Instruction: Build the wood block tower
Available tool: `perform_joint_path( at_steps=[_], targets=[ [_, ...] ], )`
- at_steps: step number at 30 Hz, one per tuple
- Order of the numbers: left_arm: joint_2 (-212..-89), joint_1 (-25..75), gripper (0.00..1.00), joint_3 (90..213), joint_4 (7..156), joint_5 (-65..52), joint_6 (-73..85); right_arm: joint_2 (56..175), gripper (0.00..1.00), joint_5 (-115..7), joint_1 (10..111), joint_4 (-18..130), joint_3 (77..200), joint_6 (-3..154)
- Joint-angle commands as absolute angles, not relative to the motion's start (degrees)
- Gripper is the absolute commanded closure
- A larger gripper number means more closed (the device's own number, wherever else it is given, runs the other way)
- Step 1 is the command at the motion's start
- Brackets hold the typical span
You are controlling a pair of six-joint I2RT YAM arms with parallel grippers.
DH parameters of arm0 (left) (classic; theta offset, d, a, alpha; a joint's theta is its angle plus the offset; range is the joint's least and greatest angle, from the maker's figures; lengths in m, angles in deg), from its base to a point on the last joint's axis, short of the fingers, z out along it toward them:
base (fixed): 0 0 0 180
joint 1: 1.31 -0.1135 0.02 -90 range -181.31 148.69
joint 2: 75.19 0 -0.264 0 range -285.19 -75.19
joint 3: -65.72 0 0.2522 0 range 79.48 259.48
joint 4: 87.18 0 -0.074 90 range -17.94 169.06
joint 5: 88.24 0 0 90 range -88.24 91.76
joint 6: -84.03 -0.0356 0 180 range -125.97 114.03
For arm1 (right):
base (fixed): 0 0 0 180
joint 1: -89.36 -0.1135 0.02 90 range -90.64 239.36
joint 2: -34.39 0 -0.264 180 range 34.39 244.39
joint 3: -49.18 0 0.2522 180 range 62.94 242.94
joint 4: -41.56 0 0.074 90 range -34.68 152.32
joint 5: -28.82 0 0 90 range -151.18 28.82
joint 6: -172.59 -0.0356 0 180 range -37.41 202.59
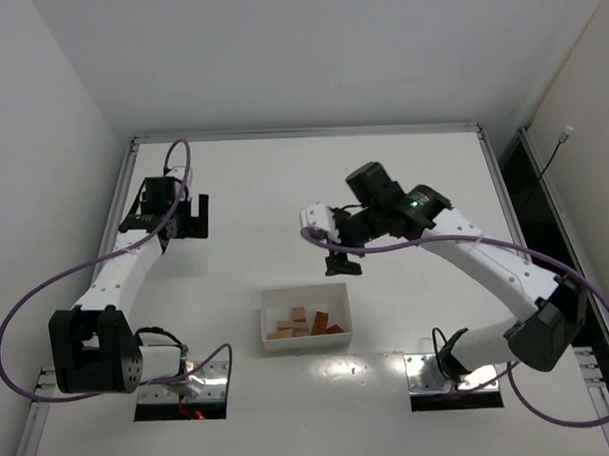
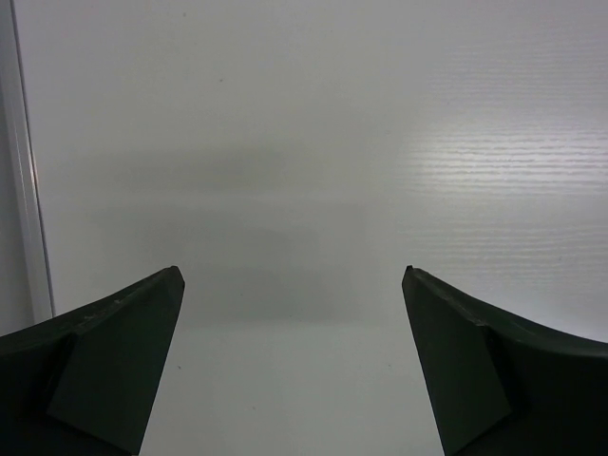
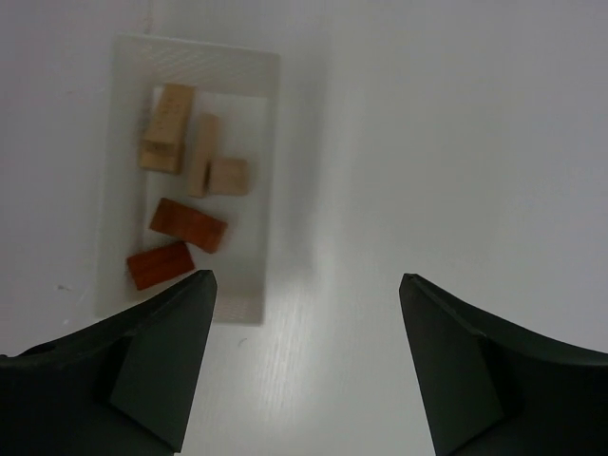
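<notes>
Right gripper (image 3: 307, 275): jaws wide apart with nothing between them, only bare table (image 3: 446, 142) showing in the gap.
Its height: raised off the surface, I judge, since the wrist camera looks down on the tray from well above.
Why it hangs so: open and high suits choosing a piece before coming down. It is not lined up on any block yet.
Tray (image 3: 195, 52): ahead of the right gripper and off to the side of one finger, not under the gap between the jaws.
Tan blocks (image 3: 169, 128): three, lying flat at the tray's far end from this hand, two of them touching.
Reddish blocks (image 3: 188, 225): two, in the tray's nearer half, closest to the hand and just beside each other. Whether either is a wedge I cannot tell from this angle.
Tower: none standing. Every piece I can see lies loose in the tray, so the build has not begun.
Likely next need: shift sideways over the tray, then lower onto one block.
Left gripper (image 1: 192, 220): fully spread and empty, well apart from the tray over bare table, apparently parked out of the way.
</notes>
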State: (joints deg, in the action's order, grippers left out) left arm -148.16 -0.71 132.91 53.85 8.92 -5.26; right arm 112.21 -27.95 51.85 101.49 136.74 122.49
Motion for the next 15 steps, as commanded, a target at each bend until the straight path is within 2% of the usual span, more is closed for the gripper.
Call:
perform_joint_path(
  at_steps=[1,9,15],
  targets=[
    [-148.1,-2.2,0.00,135.2,52.0,6.6,-4.2,116.4,0.24,-24.9,46.4,106.7,139.2,129.0],
    [-148.1,-4.8,0.00,135.8,50.8,6.3,-4.2,130.9,0.29,-22.1,44.8,115.0,147.4,132.2],
    [-147.5,-6.5,0.00,135.3,50.8,6.3,-3.7,133.2,0.30,-23.6,44.8,106.6,146.2,123.9]
  ],
)
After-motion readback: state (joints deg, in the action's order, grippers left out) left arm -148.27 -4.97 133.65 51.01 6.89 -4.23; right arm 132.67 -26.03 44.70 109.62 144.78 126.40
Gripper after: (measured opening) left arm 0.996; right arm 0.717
